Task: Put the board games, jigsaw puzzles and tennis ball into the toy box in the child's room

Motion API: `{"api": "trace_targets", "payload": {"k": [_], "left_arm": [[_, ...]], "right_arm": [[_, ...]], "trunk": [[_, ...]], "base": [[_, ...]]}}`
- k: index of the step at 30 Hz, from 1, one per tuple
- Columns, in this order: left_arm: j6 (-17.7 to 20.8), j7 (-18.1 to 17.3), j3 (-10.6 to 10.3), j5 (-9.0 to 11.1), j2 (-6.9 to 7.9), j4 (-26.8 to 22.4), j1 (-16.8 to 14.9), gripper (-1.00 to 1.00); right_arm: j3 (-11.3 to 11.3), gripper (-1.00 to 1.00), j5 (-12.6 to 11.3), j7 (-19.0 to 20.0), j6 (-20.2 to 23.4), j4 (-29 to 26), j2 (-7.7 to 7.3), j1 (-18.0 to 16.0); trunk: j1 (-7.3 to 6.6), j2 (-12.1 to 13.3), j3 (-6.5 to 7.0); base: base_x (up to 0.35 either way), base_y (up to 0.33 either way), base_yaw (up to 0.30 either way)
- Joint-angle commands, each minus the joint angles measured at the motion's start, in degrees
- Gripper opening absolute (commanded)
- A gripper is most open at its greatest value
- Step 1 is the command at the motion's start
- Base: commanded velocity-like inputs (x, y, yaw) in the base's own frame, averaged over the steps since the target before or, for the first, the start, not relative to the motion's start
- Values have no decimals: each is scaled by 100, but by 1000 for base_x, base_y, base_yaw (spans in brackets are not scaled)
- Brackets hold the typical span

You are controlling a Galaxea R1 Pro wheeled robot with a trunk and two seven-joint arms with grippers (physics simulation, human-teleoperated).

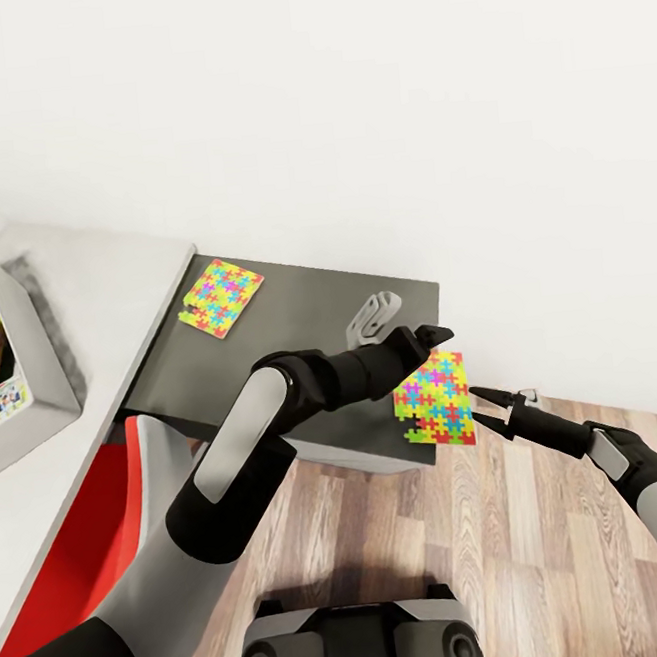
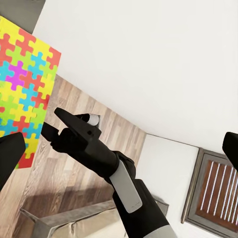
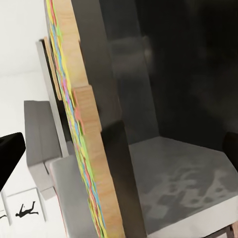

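Dark grey table point(image 1: 307, 315): thin, stiff multicoloured jigsaw puzzle board point(image 1: 435, 399) overhung its edge, judged light; right gripper point(image 1: 489, 405) spread, unladen, just beside it; left gripper point(image 1: 422, 341) open, empty.

Multicoloured jigsaw puzzle point(image 1: 435, 399); dark table point(image 1: 298, 321)

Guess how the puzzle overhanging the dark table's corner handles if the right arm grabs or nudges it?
Probably stiff: the overhanging jigsaw puzzle stays flat past the dark table edge, and the right wrist view shows a wood-like backing. Likely light, being thin. A nudge may tip it off, since part already overhangs near the right gripper.
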Motion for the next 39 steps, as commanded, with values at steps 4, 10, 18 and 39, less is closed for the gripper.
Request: {"api": "trace_targets", "payload": {"k": [4, 10, 18, 39], "left_arm": [[11, 42, 4, 31, -2, -3, -5, 100], [11, 42, 4, 33, -2, -3, -5, 100], [11, 44, 0, 33, -2, -3, -5, 100], [11, 51, -2, 32, -4, -3, -5, 100]], "right_arm": [[-7, 100, -13, 6, 40, 2, 0, -2], [-6, 100, -13, 1, 40, 2, 0, -4], [-6, 100, -13, -1, 38, 2, 0, -5], [-10, 100, -13, -192, 39, 2, 0, -5]], "trunk": [[3, -9, -5], [3, -9, -3], [3, -9, -3], [3, -9, 38]], "base": [[0, 0, 36], [0, 0, 17], [0, 0, 8], [0, 0, 112]]}}
